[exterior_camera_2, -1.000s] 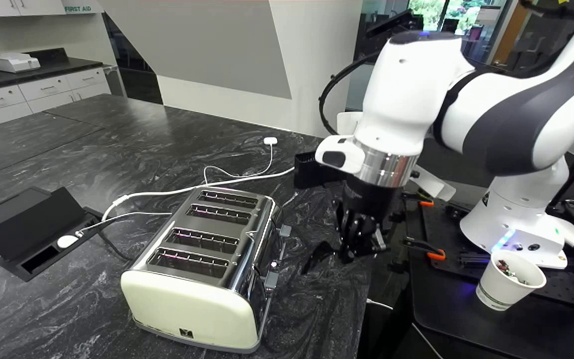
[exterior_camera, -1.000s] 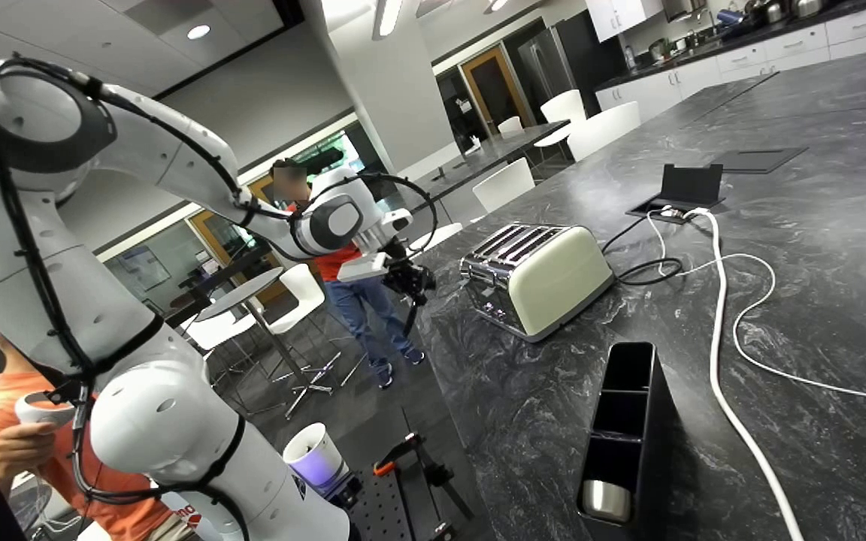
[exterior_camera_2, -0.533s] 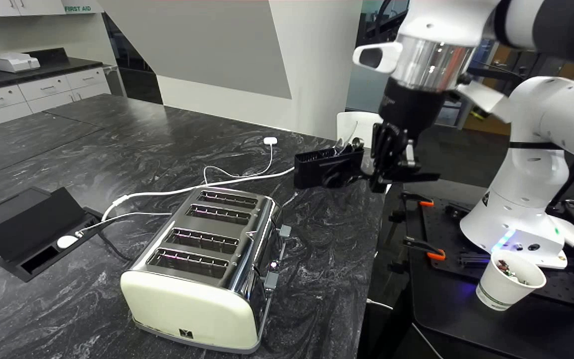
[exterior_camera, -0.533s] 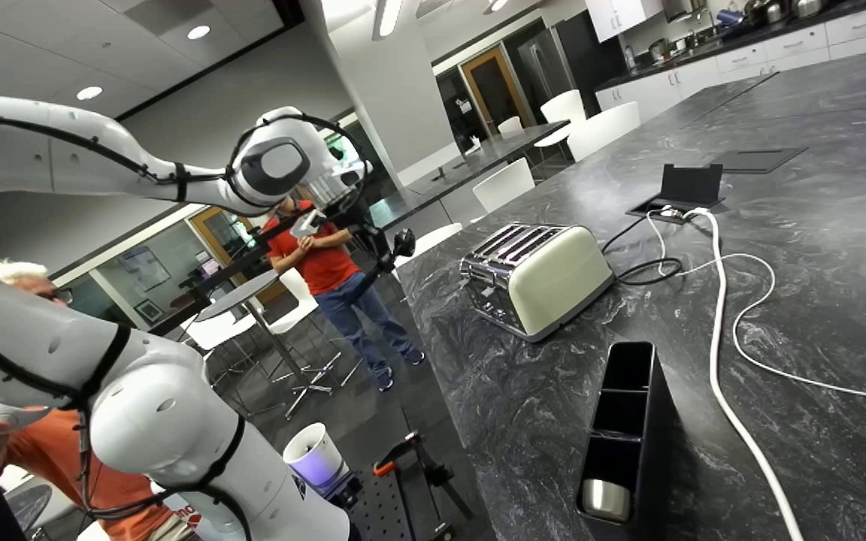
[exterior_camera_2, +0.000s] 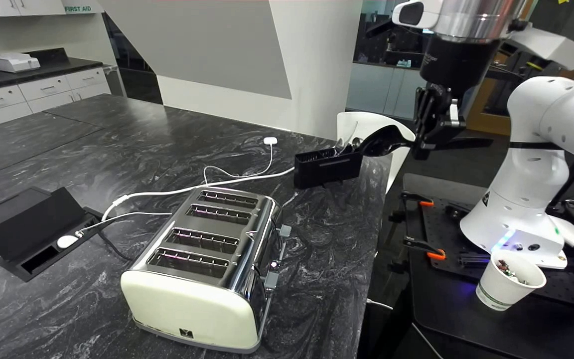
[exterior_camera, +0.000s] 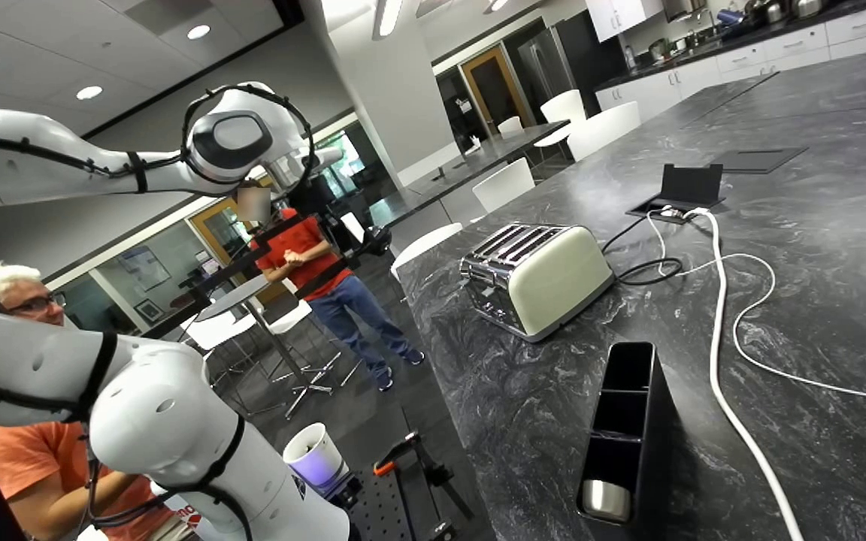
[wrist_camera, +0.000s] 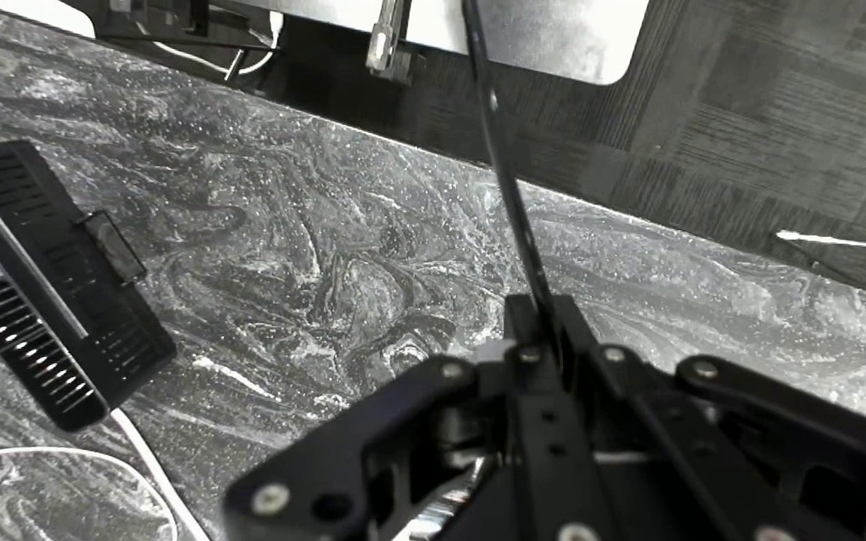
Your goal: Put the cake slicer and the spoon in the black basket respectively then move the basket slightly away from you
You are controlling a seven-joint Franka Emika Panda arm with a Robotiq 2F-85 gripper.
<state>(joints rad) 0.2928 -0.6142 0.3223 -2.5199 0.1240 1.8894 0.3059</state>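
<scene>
My gripper hangs in the air by the table's edge, shut on a black utensil with a broad head, the spoon by its look. Its head points left, toward the black basket, and its handle sticks out on the far side of the fingers. The wrist view shows the spoon as a thin dark strip between the fingertips. In that view the basket lies off to the left. A shiny metal piece sits in one end compartment of the basket. I cannot make out the cake slicer.
A cream toaster stands on the dark table close to the basket. White cables run past the basket from an open socket hatch. See-through and shiny utensils stand at the basket's right end. A white chair is behind.
The gripper has risen and drawn back from beside the toaster, toward the robot's base, carrying the black utensil. Basket and toaster have not moved.
</scene>
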